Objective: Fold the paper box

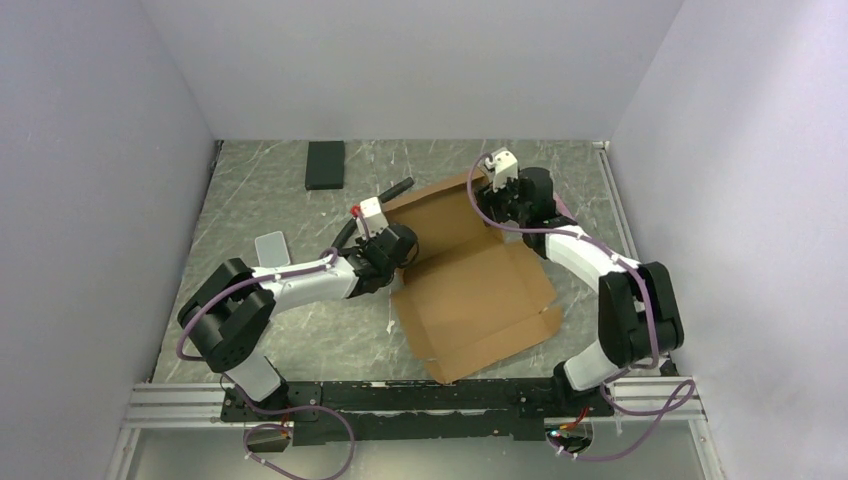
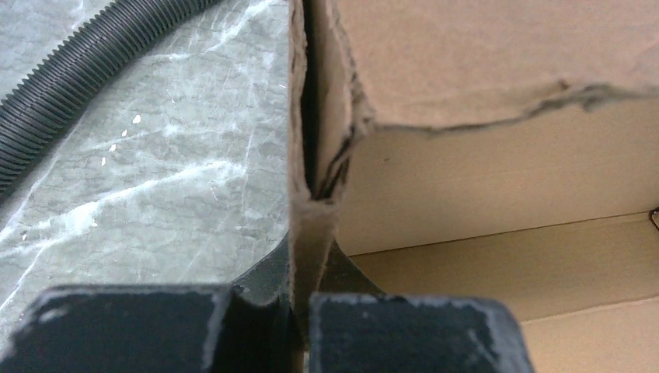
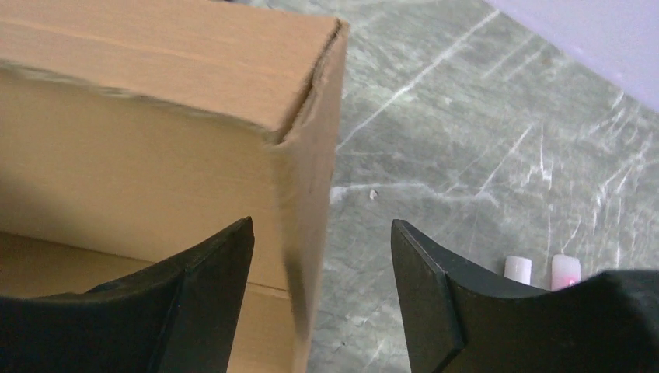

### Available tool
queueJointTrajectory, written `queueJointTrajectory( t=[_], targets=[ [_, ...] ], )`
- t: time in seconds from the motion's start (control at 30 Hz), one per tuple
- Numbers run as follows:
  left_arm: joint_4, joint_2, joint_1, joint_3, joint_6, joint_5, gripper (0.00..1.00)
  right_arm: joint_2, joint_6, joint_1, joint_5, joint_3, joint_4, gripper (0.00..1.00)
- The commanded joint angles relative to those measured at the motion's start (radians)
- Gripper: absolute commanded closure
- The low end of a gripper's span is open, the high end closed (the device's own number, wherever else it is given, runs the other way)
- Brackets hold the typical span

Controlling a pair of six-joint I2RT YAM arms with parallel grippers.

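left jaws clamp the paper box [image 1: 470, 290] wall at 9 o'clock, while right jaws, apart astride its 1 o'clock corner, are opening to let it go.

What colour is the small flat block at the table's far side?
The flat block is black; the top external view shows it best.

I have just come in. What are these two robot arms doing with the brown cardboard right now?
The two arms are folding a plain brown cardboard mailer box on the grey marbled table. The left gripper is shut on the edge of one raised side wall. The right gripper is open, with a far corner wall between its fingers. The large near panel lies flat.
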Motion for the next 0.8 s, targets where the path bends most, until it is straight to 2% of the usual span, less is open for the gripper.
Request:
queueJointTrajectory(
  t=[0.0, 0.1, 0.23, 0.33, 0.6, 0.77],
  targets=[
    [-0.026, 0.010, 0.014, 0.042, -0.043, -0.028, 1.00, -0.106, -0.042, -0.019, -0.141, 0.048, -0.061, 0.29],
    [-0.036, 0.017, 0.019, 0.050, -0.052, -0.020, 1.00, -0.136, -0.085, -0.057, -0.223, 0.079, -0.149, 0.21],
    [-0.064, 0.026, 0.024, 0.070, -0.060, -0.011, 1.00, -0.183, -0.162, -0.121, -0.366, 0.117, -0.294, 0.20],
    [-0.070, 0.032, 0.028, 0.081, -0.064, 0.005, 0.94, -0.222, -0.168, -0.180, -0.466, 0.108, -0.317, 0.20],
    [-0.094, 0.036, 0.033, 0.089, -0.091, 0.044, 0.58, -0.242, -0.156, -0.237, -0.540, 0.099, -0.343, 0.20],
    [-0.104, -0.016, 0.033, 0.058, -0.105, 0.043, 0.37, -0.244, -0.150, -0.250, -0.560, 0.096, -0.345, 0.20]
  ],
)
